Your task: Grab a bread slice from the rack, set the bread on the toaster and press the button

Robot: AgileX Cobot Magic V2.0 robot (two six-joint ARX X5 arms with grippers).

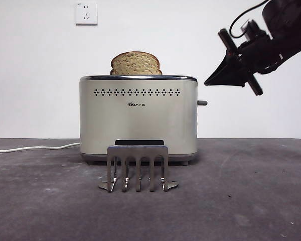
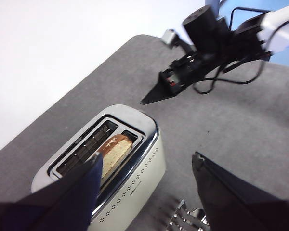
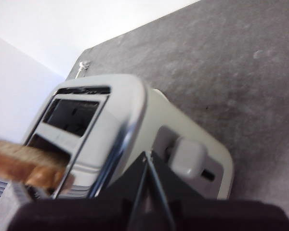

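Front view: cream toaster [image 1: 138, 118] broadside on, long axis running across the picture, standing on dark grey table [image 1: 251, 201]. Slice of bread [image 1: 136, 64] upright in a slot, domed top poking above the chrome rim, flat face toward the camera. Small grey button [image 1: 202, 103] jutting from the toaster's narrow right end. Low steel rack [image 1: 137, 168] just in front of the toaster, prongs pointing down, nothing in it. White cord [image 1: 35, 147] trailing from the toaster's left end. Wall socket [image 1: 86, 13] high behind the toaster. Right gripper [image 1: 213, 80] up beside the toaster's right end, above the button, tip aimed down toward it.

Left wrist view: left gripper [image 2: 147, 171] above the toaster [image 2: 135, 178], jaws spread wide, holding nothing. Slice [image 2: 114, 150] edge-on in the nearer slot, lengthwise along it.

Right wrist view: right gripper [image 3: 148, 159] pressed together to a point, just above the button [image 3: 188, 158]. Bread [image 3: 24, 163] blurred, sticking from the toaster [image 3: 111, 120].
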